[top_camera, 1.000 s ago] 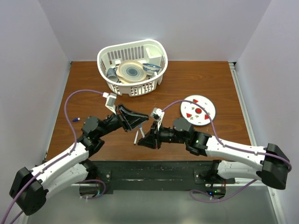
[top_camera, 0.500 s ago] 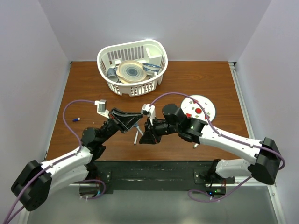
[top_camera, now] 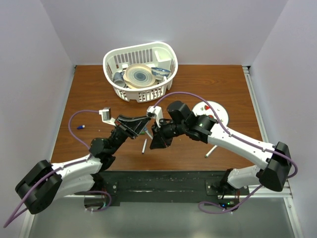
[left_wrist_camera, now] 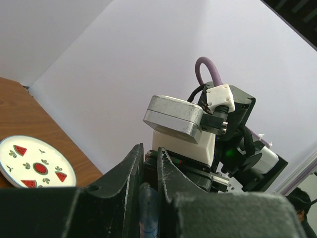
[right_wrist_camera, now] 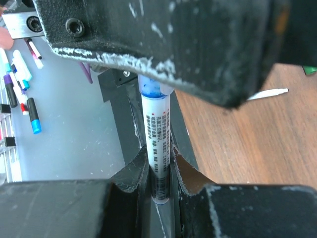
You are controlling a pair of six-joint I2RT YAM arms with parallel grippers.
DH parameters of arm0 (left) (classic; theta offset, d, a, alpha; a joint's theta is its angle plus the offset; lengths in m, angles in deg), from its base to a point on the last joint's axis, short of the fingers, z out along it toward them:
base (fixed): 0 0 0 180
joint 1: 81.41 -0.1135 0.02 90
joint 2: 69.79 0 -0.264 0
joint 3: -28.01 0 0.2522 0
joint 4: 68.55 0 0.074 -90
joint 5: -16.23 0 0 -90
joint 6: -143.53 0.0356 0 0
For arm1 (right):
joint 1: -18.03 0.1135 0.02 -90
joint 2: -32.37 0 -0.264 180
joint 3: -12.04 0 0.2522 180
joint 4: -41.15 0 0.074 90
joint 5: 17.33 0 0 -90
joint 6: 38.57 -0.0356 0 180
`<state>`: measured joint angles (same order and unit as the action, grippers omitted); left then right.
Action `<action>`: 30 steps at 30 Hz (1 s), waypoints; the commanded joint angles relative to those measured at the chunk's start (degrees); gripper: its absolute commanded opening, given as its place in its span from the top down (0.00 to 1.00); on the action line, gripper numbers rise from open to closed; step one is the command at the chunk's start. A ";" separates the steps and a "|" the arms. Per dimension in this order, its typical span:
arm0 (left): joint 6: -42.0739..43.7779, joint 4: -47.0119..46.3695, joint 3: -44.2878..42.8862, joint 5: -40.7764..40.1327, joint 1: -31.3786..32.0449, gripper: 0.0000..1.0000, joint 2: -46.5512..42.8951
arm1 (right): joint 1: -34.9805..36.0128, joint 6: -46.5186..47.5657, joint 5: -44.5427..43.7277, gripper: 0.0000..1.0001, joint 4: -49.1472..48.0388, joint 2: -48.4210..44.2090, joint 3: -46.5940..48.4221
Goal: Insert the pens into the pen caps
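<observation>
My left gripper [left_wrist_camera: 150, 148] is shut on a blue pen cap [left_wrist_camera: 147, 208] and is held above the table's middle. My right gripper [right_wrist_camera: 159, 158] is shut on a white pen [right_wrist_camera: 157, 144] whose blue end points up into the left gripper's fingers; whether it sits inside the cap is hidden. In the top view the left gripper [top_camera: 146, 124] and the right gripper [top_camera: 154, 134] meet tip to tip. A loose pen [top_camera: 144, 146] lies below them and another pen [top_camera: 210, 151] lies to the right. A small dark cap [top_camera: 80, 127] lies at the far left. A green cap [right_wrist_camera: 311, 70] shows at the right wrist view's edge.
A white basket [top_camera: 111, 54] full of dishes stands at the back of the table. A white plate with watermelon prints [top_camera: 220, 113] lies at the right, partly under the right arm, and the same plate [left_wrist_camera: 34, 163] shows in the left wrist view.
Both arms have turned their grippers but hardly moved them. The right gripper stayed with its pen at the left gripper's tips. The right arm now uncovers the pen at the right.
</observation>
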<state>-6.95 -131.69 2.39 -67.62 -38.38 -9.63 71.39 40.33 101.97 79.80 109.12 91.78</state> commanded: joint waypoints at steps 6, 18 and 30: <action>0.99 13.27 0.52 25.66 14.54 1.00 5.22 | -6.60 -2.27 -14.89 1.00 -37.37 4.46 18.83; 5.55 28.21 3.16 19.25 15.95 1.00 -5.23 | -8.72 -2.35 -18.22 1.00 -39.73 2.53 20.69; 5.56 30.13 3.16 15.47 19.20 1.00 -5.49 | -11.17 -4.02 -16.57 1.00 -41.49 5.42 26.31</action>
<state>-2.45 -122.23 0.99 -80.16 -28.57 -13.33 69.97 42.30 101.09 103.86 114.60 105.24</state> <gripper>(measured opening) 0.181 0.182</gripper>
